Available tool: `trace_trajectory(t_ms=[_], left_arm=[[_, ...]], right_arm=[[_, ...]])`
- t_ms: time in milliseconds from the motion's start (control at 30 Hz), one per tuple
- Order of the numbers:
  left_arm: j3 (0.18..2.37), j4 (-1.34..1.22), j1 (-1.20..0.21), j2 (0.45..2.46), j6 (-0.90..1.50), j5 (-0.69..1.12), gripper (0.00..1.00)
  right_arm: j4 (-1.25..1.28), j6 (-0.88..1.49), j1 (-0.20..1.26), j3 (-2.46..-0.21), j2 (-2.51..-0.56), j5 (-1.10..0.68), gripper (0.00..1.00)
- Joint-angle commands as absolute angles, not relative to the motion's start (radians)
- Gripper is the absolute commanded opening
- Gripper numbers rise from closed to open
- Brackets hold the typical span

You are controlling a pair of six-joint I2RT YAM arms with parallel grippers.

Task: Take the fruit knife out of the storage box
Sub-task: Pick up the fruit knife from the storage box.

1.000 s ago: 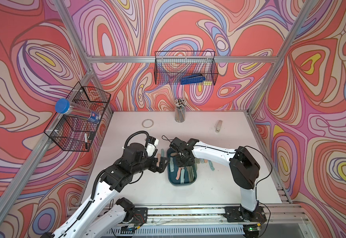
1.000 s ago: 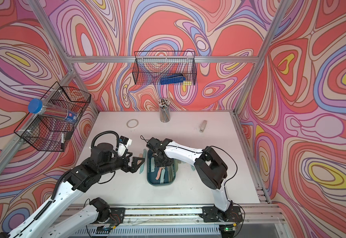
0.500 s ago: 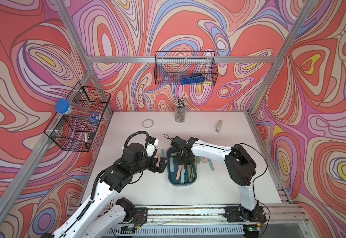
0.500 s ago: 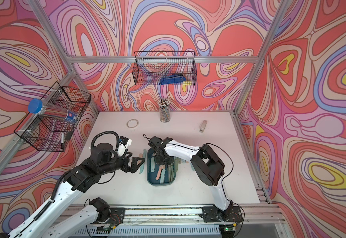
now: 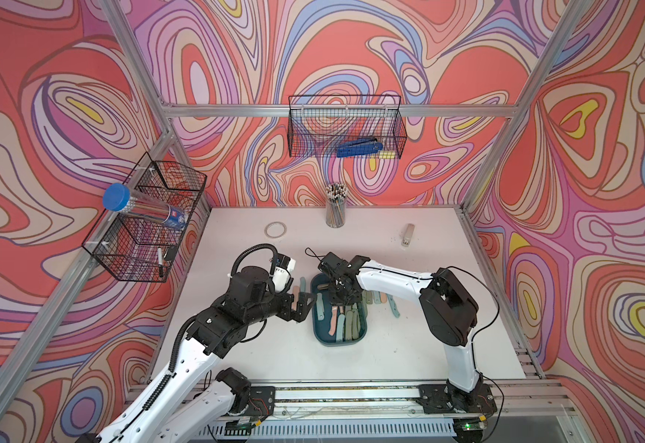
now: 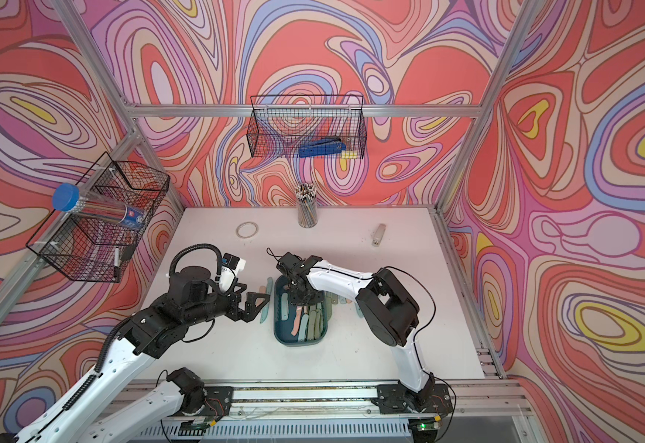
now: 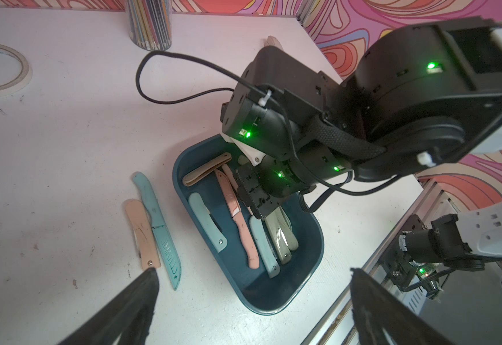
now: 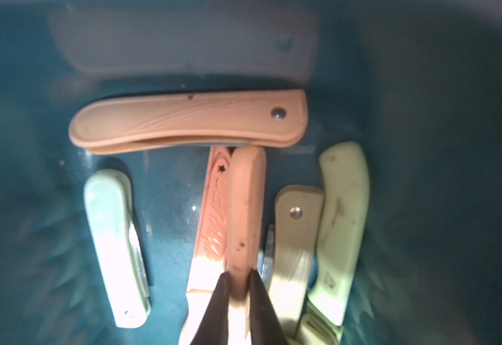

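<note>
Storage box: a dark teal plastic tub (image 5: 338, 343) (image 6: 286, 334) (image 7: 261, 288) (image 8: 452, 149), rectangular with rounded corners and low walls. It sat on the white table (image 5: 409, 345), directly under the right pincer and just beyond the left pincer's tips.

Box contents: several fruit knives, most of them folded and lying lengthwise.

Pink fruit knife: salmon-pink (image 8: 245, 209) (image 7: 239, 222), with a rounded back. It lay in the tub against a pink piece embossed with a star and lettering. I could not tell whether the two pink parts were one knife.

Right pincer: it reached down into the tub (image 8: 239, 273) (image 5: 340, 296) (image 7: 261, 209). Its dark fingers were nearly together and clamped on the pink fruit knife's narrow edge.

Ahead of the right pincer: a peach folded knife (image 8: 184, 122) (image 7: 208, 168) lay crosswise, touching the pink one's far end.

Beside the right pincer: a mint folded knife (image 8: 112, 233) (image 7: 208, 222) lay on one side, apart from the grip. Two cream folded knives (image 8: 297, 239) lay close on the other side.

Left pincer: its jaws were spread wide and held nothing (image 7: 252, 271) (image 5: 302, 305) (image 6: 253, 305). It hung over the table at the tub's long side.

By the left pincer: a blue-green knife (image 7: 154, 215) and a peach folded knife lay side by side on the table, outside the tub.
</note>
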State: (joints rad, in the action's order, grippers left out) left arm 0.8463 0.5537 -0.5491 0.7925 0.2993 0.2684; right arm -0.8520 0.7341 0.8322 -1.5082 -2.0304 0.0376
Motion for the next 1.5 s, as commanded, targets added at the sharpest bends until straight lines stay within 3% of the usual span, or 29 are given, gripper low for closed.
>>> trace_trajectory(t_ms=[0,133,300,1467], left_arm=[[0.87,0.578,-0.552,0.79,0.288,0.267,1.0],[0.87,0.577,-0.552,0.789,0.288,0.266,1.0],[0.87,0.576,-0.552,0.792,0.29,0.267,1.0],[0.868,0.575,-0.552,0.79,0.288,0.264,1.0]], right_arm=[[-0.853,0.735,0.829,-1.491,-2.001,0.055,0.12],[-0.846,0.734,0.83,-1.484,-1.979,0.054,0.06],[-0.844,0.725,0.829,-1.48,-1.979,0.062,0.05],[-0.856,0.707,0.827,-1.5,-2.097,0.023,0.2]])
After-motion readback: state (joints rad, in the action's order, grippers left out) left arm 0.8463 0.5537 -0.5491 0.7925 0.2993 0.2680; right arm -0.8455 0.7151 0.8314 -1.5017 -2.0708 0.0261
